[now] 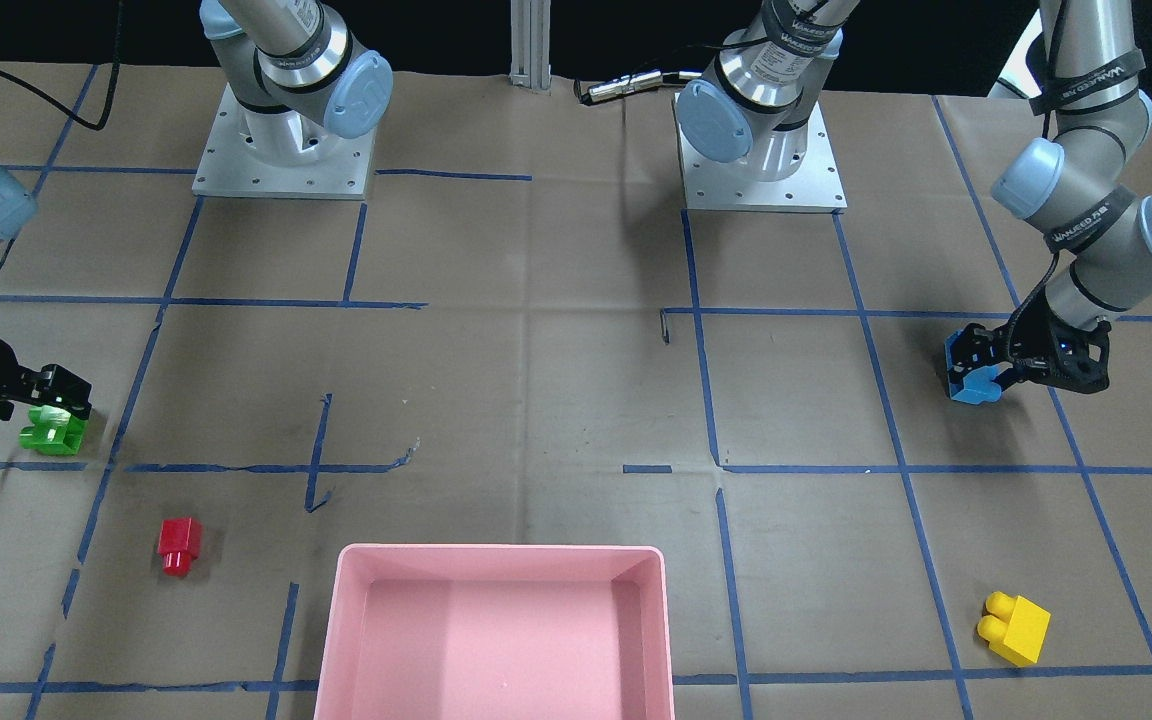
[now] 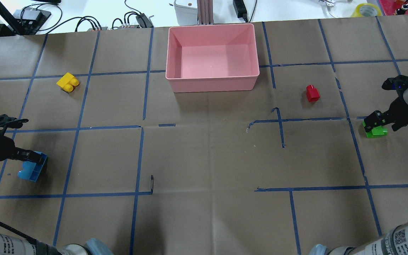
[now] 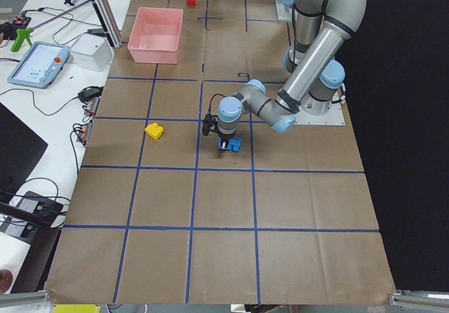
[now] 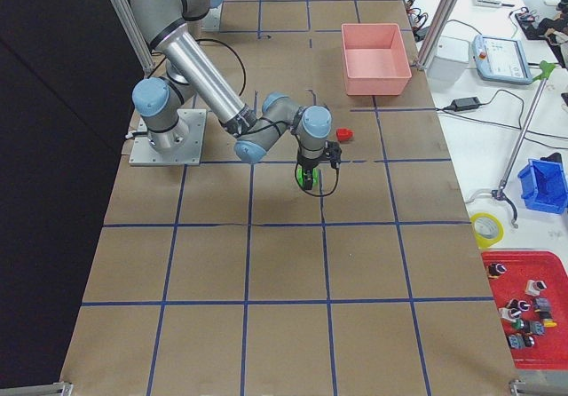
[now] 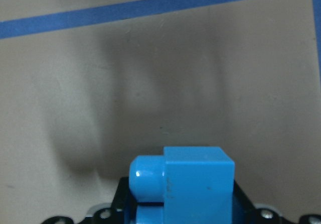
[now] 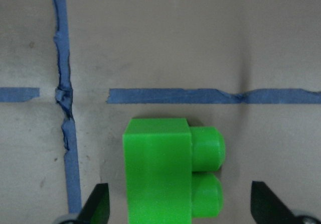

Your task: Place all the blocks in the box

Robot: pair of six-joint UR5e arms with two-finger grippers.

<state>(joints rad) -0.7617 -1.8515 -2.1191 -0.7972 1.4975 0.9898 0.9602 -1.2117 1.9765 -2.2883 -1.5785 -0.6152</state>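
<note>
**Lot of four, none boxed**

Blue studded plastic toy brick (image 2: 30,171): clamped in left hand (image 1: 976,365), well apart from shallow pink rectangular plastic tray (image 2: 213,83).
Green studded plastic toy brick (image 6: 158,169): on brown paper-covered desk (image 2: 207,159), between spread fingers (image 6: 98,206) of right hand (image 2: 375,122), touching neither.
Red plastic brick (image 1: 179,545), yellow plastic brick (image 1: 1016,628): loose on desk, either side of tray.

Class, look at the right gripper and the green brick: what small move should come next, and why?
Probably close the right gripper on the green brick: its fingers stand open on either side of the brick, which sits on the table, outside the pink box.
</note>
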